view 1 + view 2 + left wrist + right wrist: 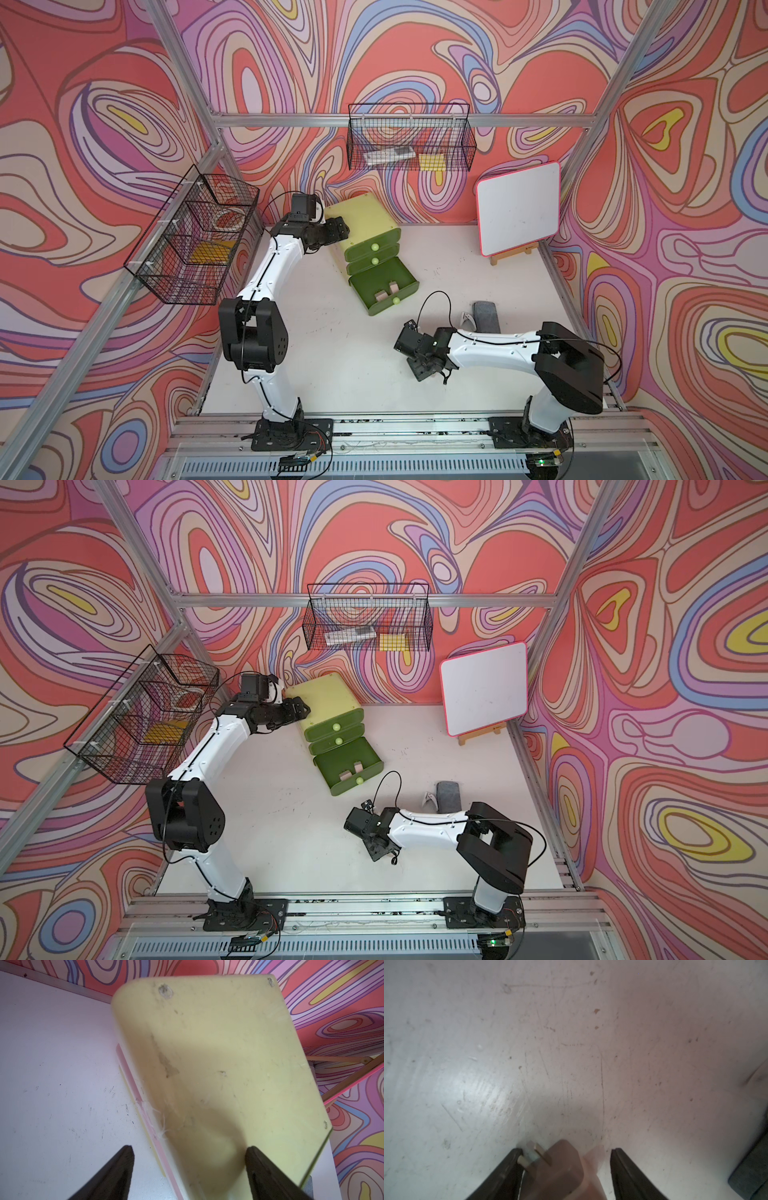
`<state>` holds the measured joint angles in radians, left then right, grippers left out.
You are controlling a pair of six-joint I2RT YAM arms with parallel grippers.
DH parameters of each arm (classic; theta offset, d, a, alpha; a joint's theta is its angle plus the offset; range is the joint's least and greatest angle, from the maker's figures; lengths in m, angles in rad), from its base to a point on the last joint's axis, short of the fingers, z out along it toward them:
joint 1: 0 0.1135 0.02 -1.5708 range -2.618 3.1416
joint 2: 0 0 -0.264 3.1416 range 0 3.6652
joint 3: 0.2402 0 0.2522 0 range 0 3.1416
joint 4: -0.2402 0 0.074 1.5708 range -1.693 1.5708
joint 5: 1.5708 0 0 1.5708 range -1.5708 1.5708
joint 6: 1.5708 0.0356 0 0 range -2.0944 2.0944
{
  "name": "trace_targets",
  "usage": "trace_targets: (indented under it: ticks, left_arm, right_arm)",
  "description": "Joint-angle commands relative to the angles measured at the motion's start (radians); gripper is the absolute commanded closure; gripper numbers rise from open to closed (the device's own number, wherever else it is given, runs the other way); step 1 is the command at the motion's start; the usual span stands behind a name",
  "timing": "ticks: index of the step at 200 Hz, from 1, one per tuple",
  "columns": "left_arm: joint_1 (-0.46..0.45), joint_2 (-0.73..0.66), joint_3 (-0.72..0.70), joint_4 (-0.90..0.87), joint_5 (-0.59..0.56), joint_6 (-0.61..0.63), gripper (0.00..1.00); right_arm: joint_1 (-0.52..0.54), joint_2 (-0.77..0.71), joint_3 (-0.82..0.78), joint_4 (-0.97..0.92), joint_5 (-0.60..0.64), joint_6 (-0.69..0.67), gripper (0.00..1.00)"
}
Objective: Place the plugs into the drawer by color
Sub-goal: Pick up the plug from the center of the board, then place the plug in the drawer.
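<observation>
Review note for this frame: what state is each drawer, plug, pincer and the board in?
Top drawer: shut.
Middle drawer: shut.
Bottom drawer: pulled open, two pink plugs inside.
Loose pink plug: between the right pincer's fingers, not clamped.
Right pincer: open around that plug.
Left pincer: open, straddling the cabinet edge.
Whiteboard: propped on its easel, blank.

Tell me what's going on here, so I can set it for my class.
Two robot arms are sorting plugs into a small green cabinet. The left pincer sits at the cabinet's top edge, seemingly steadying it. The bottom drawer is pulled open with two pink plugs inside; the upper two drawers are shut. The right pincer stands open around a third pink plug on the table, not yet gripping it.
</observation>
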<state>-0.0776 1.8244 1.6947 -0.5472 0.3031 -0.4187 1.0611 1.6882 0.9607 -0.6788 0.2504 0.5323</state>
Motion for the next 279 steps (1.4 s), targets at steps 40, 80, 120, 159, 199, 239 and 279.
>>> trace_targets:
  ticks: [40, 80, 120, 159, 199, 239, 279]
  left_arm:
    - [-0.011, 0.000, -0.023, -0.088, -0.018, 0.009, 0.17]
    - [-0.014, 0.001, -0.024, -0.089, -0.022, 0.009, 0.17]
    - [-0.017, -0.003, -0.024, -0.089, -0.032, 0.013, 0.17]
    - [-0.017, 0.001, -0.021, -0.089, -0.024, 0.012, 0.17]
    - [-0.017, 0.001, -0.021, -0.094, -0.032, 0.015, 0.17]
    - [-0.017, -0.001, -0.024, -0.099, -0.052, 0.026, 0.16]
    - [-0.017, 0.005, -0.013, -0.115, -0.094, 0.047, 0.16]
  right_arm:
    - [-0.012, -0.069, -0.114, 0.021, -0.083, 0.059, 0.57]
    - [-0.013, -0.071, -0.085, -0.014, -0.076, 0.045, 0.40]
    - [-0.012, -0.101, -0.094, -0.061, -0.137, 0.046, 0.35]
    - [-0.012, -0.151, -0.139, -0.054, -0.152, 0.062, 0.48]
    - [-0.015, -0.155, -0.067, -0.070, -0.083, 0.032, 0.63]
    - [-0.174, -0.056, 0.182, 0.018, -0.049, -0.204, 0.66]
    - [-0.299, 0.158, 0.507, 0.107, -0.027, -0.436, 0.66]
